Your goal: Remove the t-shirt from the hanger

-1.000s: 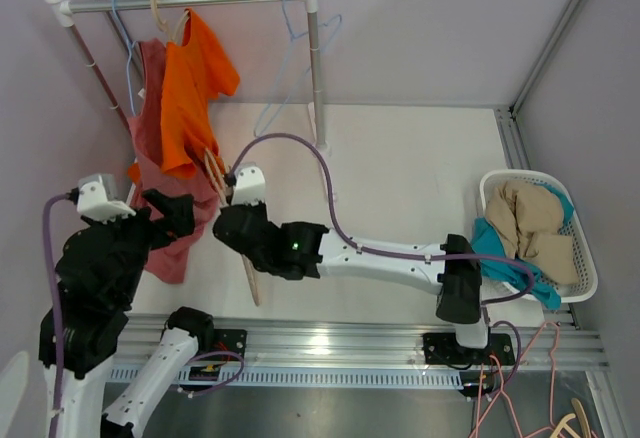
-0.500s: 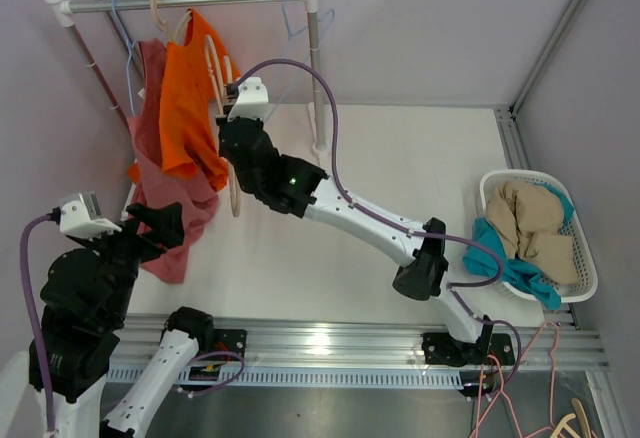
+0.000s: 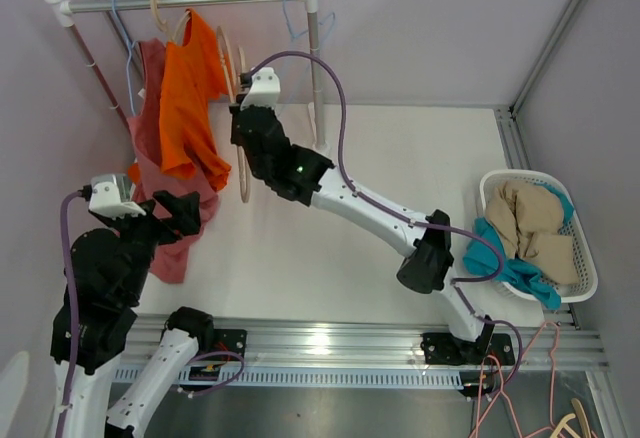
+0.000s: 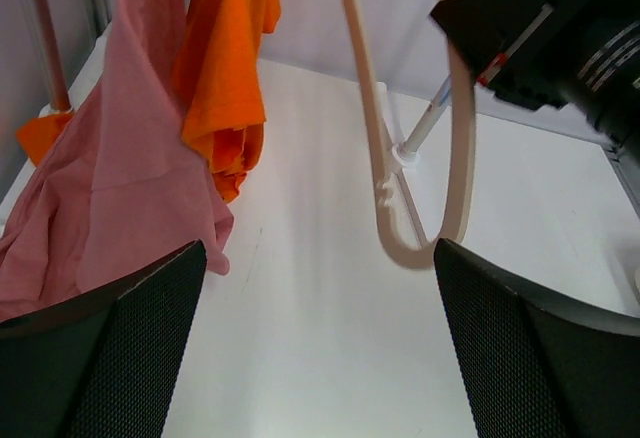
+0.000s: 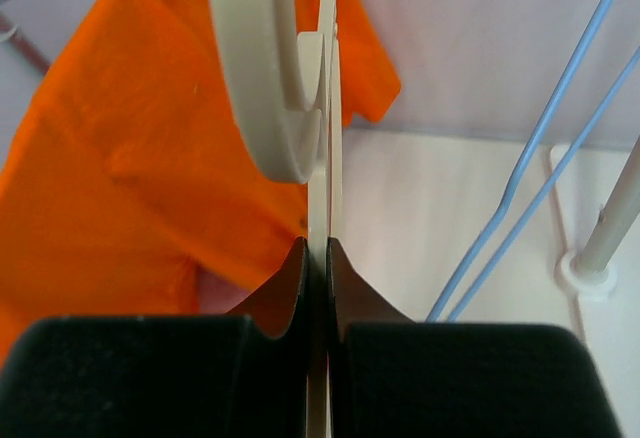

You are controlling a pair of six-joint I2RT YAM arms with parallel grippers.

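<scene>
Clothes rail (image 3: 190,0) stands far left. Orange t-shirt (image 3: 185,98) and pink t-shirt (image 3: 168,258) hang from it, long axes vertical, the pink one to the left. Bare beige hanger (image 3: 243,173) is upright just right of the orange shirt, clamped edge-on in right gripper (image 5: 318,258). Left gripper (image 4: 318,288) is spread wide and empty. It is the nearer arm, with the pink hem just beyond it.

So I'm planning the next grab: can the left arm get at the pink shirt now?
Probably yes: the left gripper is open beside the pink shirt, nothing between; the beige hanger in the right gripper hangs clear.
</scene>
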